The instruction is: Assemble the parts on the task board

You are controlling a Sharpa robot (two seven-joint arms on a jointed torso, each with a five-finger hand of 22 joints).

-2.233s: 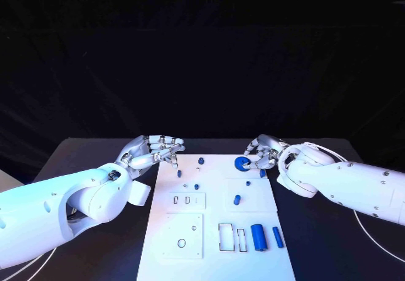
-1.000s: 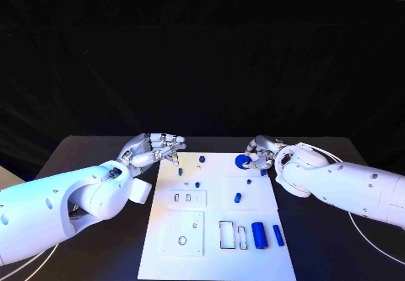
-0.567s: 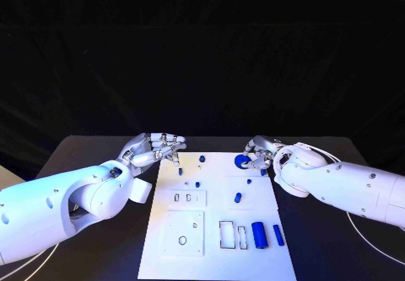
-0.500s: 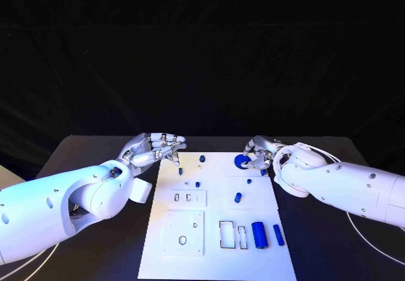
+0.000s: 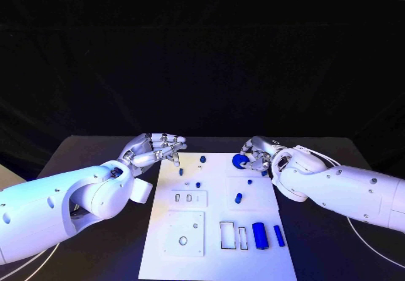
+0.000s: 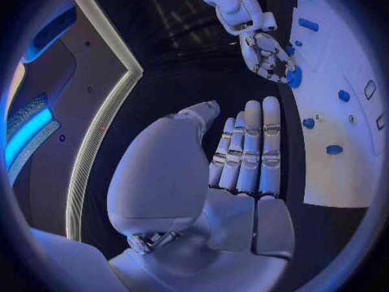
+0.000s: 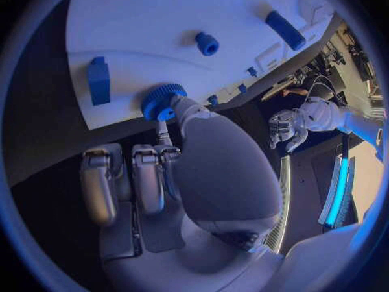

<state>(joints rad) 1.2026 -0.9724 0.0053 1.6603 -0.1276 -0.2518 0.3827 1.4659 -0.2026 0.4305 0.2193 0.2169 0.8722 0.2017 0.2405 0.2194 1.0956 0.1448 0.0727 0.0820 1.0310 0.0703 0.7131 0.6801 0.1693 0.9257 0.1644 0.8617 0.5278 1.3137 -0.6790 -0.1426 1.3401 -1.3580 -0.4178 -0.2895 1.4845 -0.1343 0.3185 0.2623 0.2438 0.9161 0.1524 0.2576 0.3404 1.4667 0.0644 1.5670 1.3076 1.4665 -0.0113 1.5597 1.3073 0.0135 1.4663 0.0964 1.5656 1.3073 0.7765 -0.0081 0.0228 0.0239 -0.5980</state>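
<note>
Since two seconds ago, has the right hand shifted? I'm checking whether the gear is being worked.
Barely: the right hand still grips the blue gear at the task board's far right corner, edging slightly leftward.

Right hand (image 5: pixel 257 153) pinches blue gear (image 5: pixel 242 162) — over task board (image 5: pixel 215 246).

My head camera looks obliquely down on the task board (image 5: pixel 215 228); each wrist camera sits close behind its own palm — both catch the board's far end, shared with the head view.
</note>
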